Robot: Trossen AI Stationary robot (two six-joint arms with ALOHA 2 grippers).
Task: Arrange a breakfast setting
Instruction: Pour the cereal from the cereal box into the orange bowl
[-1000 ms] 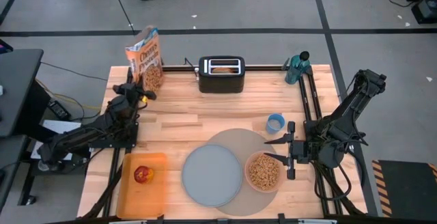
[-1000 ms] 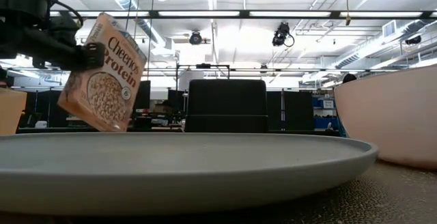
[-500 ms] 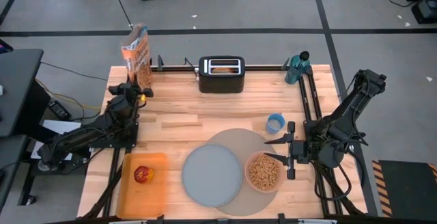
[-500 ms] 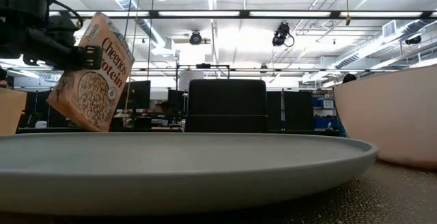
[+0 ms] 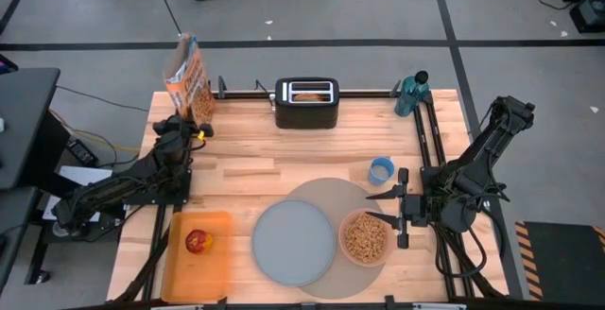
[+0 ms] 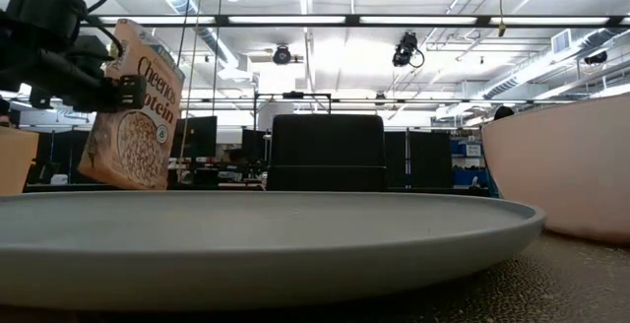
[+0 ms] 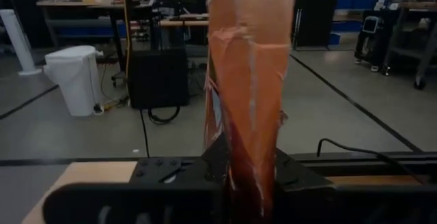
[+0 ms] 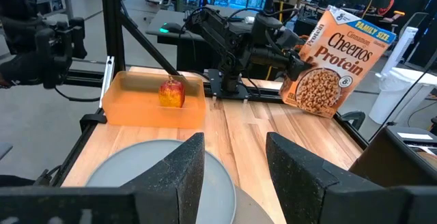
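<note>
An orange cereal box (image 5: 189,78) stands tilted at the table's far left corner, with my left gripper (image 5: 196,119) shut on it. On the round placemat (image 5: 326,197) sit a grey plate (image 5: 293,242) and a pink bowl (image 5: 364,237) filled with brown cereal pieces. A red apple (image 5: 198,242) lies in an orange tray (image 5: 200,270). A bagel half sticks out of the black toaster (image 5: 306,102). My right gripper (image 5: 376,206) hangs open above the mat's right part, just beyond the bowl. No spoon shows. My left gripper pinches the cereal box between its two fingers at the narrow side edge (image 7: 247,173) about halfway up. The fingers lie level and come from the table's near left. The box leans slightly; whether its bottom (image 6: 118,180) touches the table, I cannot tell.
A blue cup (image 5: 381,169) stands right of the mat, and a teal bottle (image 5: 411,93) at the far right corner. Bare wood lies between the toaster and the mat.
My left gripper has turned at the wrist and sunk a little. The cereal box has swung from a strong lean, its printed face up, to nearly upright and has shifted toward the table's far left corner.
</note>
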